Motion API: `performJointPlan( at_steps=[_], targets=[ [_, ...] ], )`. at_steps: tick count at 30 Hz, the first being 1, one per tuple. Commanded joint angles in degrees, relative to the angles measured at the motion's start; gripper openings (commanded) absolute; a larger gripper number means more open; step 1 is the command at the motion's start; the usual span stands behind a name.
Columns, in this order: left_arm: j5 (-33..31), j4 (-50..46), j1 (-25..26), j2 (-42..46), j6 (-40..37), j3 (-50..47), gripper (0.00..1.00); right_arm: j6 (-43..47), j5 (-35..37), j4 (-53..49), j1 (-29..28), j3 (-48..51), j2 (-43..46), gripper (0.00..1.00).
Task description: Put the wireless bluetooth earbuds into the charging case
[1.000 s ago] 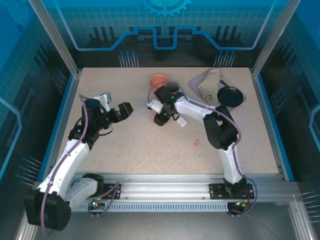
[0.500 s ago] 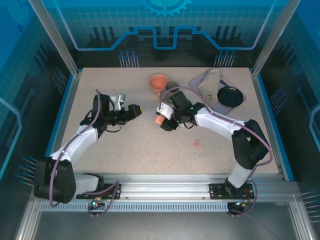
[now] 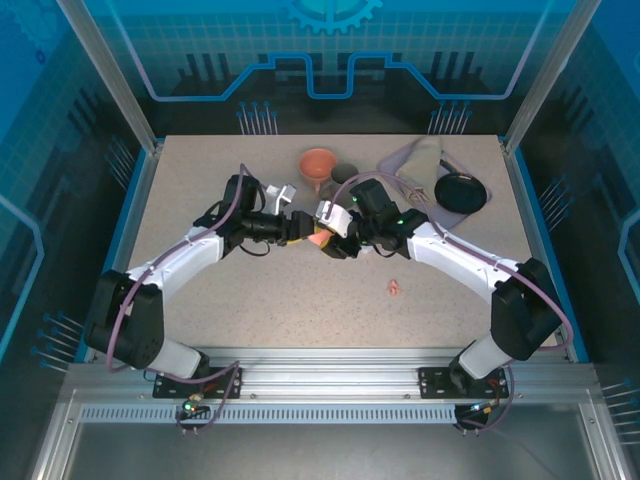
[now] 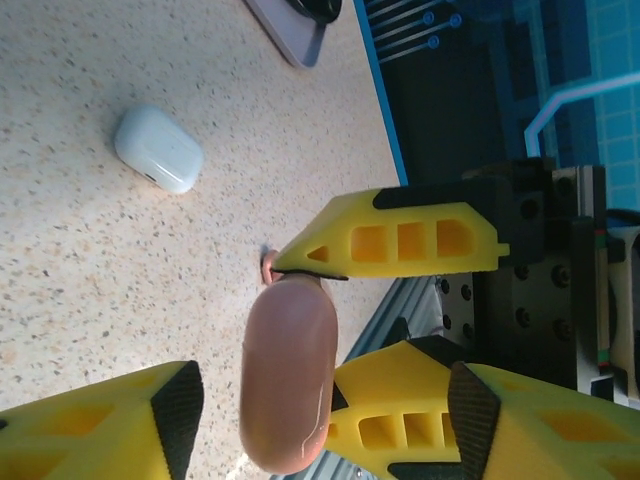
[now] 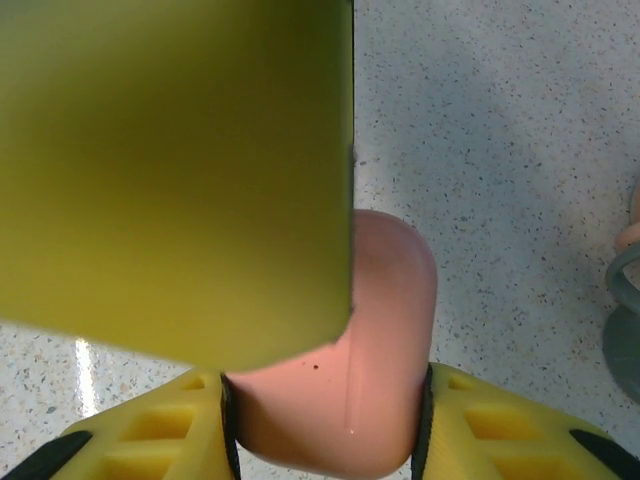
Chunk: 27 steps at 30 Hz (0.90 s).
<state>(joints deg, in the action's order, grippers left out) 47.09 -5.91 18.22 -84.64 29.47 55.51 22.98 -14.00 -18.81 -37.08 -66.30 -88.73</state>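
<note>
Speckled beige tabletop [image 3: 220,300] inside a blue-walled enclosure, seen from above, with two white robot arms reaching in from the near edge and meeting close together at the middle.

The right gripper [image 3: 328,240] is clamped on a pink charging case [image 5: 370,330], a smooth pebble-shaped shell. In the right wrist view both black pads press against the sides of the case, with its rounded end sticking out past the yellow fingers.

The left gripper [image 3: 300,229] faces it from the left, just beside the case. In the left wrist view its yellow fingers [image 4: 100,425] are spread wide, one to each side of the pink case, with bare table showing between the case and the left-hand pad. It grasps nothing. One of these fingers appears as a large blurred yellow block across the upper left of the right wrist view.

A pink earbud [image 3: 394,288] lies alone on the table, toward the near edge and to the right of the grippers, apart from both. A white charging case [image 4: 158,150] lies on the table in the left wrist view, beyond the pink case; its lid looks shut.

Toward the far edge stand an orange funnel [image 3: 318,163] and, just right of it, a small dark cup [image 3: 345,172]. Further right lie a grey cloth [image 3: 420,160] and a black disc [image 3: 460,192].
</note>
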Motion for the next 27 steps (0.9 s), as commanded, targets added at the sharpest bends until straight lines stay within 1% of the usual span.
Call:
performJointPlan(
  at_steps=[1, 5, 7, 12, 14, 18, 22, 27],
  targets=[
    [3.75, -2.94, 1.22, -0.76, -2.75, 2.71, 0.64, 0.06, -1.56, 1.39, -0.08, 0.65, 1.28, 0.37],
    [4.0, -6.17, 2.17, -1.27, -5.02, 4.32, 0.55, -0.59, -2.02, 1.67, 0.17, 0.4, 1.01, 0.37],
    [4.13, -6.71, 2.39, -1.56, -5.38, 4.67, 0.49, -0.99, -2.37, 2.05, 0.24, 0.35, 0.93, 0.37],
    [3.98, -6.5, 2.61, -2.47, -5.48, 5.16, 0.26, -1.65, -3.17, 2.13, 0.34, -0.18, 0.23, 0.37],
    [3.81, -6.3, 2.64, -2.53, -5.44, 5.4, 0.18, -1.71, -3.36, 1.96, 0.34, -0.49, -0.07, 0.37],
    [3.16, -6.39, 2.65, -2.14, -6.13, 5.67, 0.11, -1.44, -3.69, 1.2, 0.67, -0.88, 0.13, 0.38],
    [1.28, -6.74, 2.63, -0.68, -7.94, 5.54, 0.09, -2.22, -6.12, 1.27, 1.94, -0.04, 2.13, 0.47],
    [-1.39, -1.89, 3.0, 4.7, -11.54, 2.42, 0.08, -5.47, -10.36, 5.1, 5.81, 4.92, 9.02, 0.67]
  ],
)
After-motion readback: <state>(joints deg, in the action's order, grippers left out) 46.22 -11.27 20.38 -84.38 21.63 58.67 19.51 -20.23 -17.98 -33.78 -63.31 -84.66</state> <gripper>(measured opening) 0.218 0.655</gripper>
